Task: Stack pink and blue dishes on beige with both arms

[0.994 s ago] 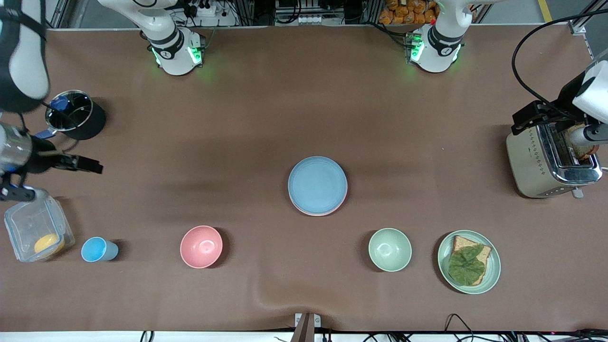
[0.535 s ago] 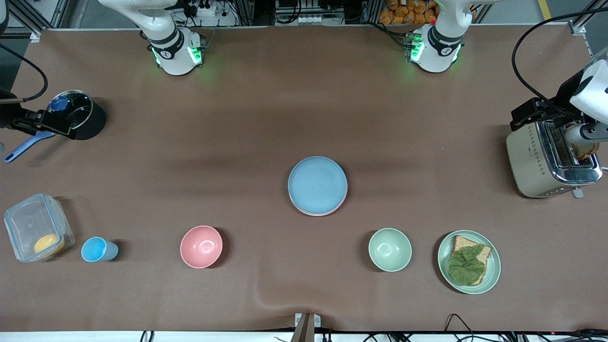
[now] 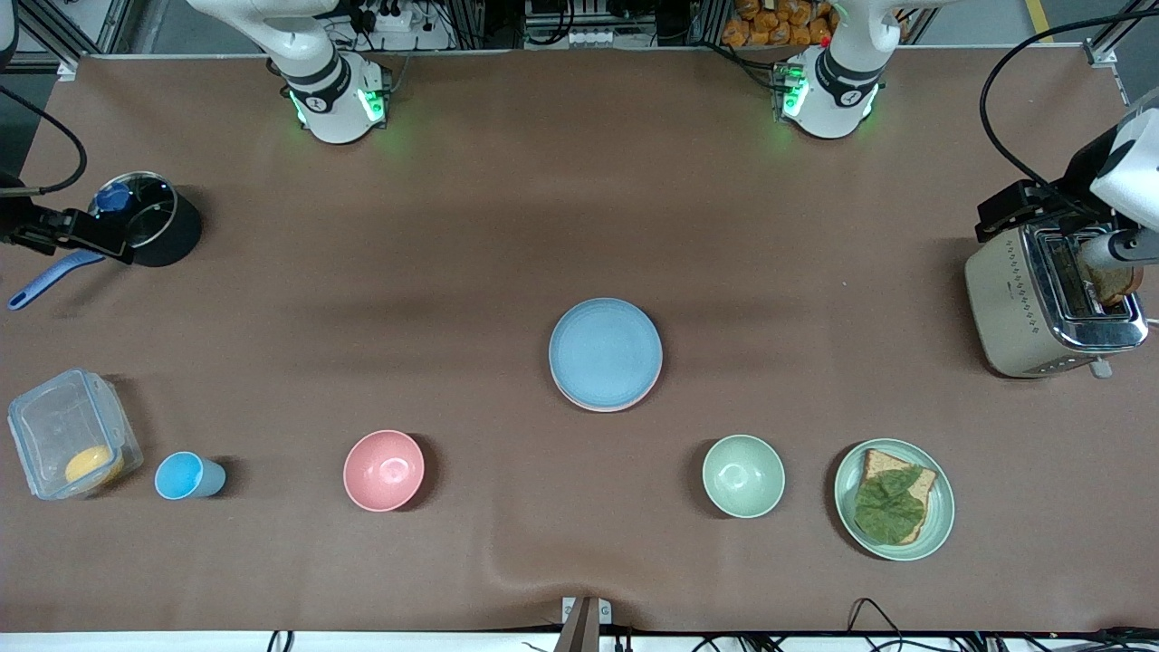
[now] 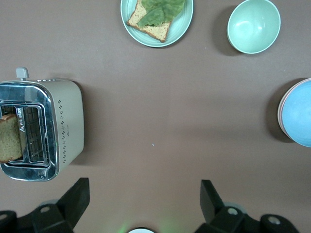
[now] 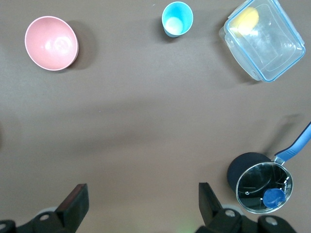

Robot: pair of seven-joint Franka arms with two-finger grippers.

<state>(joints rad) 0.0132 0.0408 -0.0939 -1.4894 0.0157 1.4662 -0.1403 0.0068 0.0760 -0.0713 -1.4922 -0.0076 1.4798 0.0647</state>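
a: where do the plates sit?

b: in the middle of the table (image 3: pixel 507 226). the blue plate (image 3: pixel 605 352) lies on top of the stack, and the pink plate (image 3: pixel 598 405) shows only as a thin rim under its edge nearer the front camera. the left wrist view catches the same stack at its edge, blue over a pink rim. a beige plate cannot be made out under them.

a: and the arms?

b: both are pulled out to the ends of the table. the left gripper (image 4: pixel 143 204) hangs up high over the bare table beside the toaster (image 3: pixel 1050 303), its fingers spread wide and holding nothing. the right gripper (image 5: pixel 143 204) hangs high over the table beside the black pot (image 3: pixel 145 220), fingers likewise spread and empty.

a: what else is on the table?

b: a slice of bread (image 4: pixel 9 138) stands in the toaster's slot. nearer the front camera than the stack lie a pink bowl (image 3: pixel 384 470), a green bowl (image 3: pixel 743 475) and a green plate (image 3: pixel 942 512) with toast and a leaf. toward the right arm's end stand a small blue cup (image 3: pixel 186 476) and a clear container (image 3: pixel 63 426) with something yellow inside. a blue handle (image 3: pixel 45 279) sticks out from the pot.
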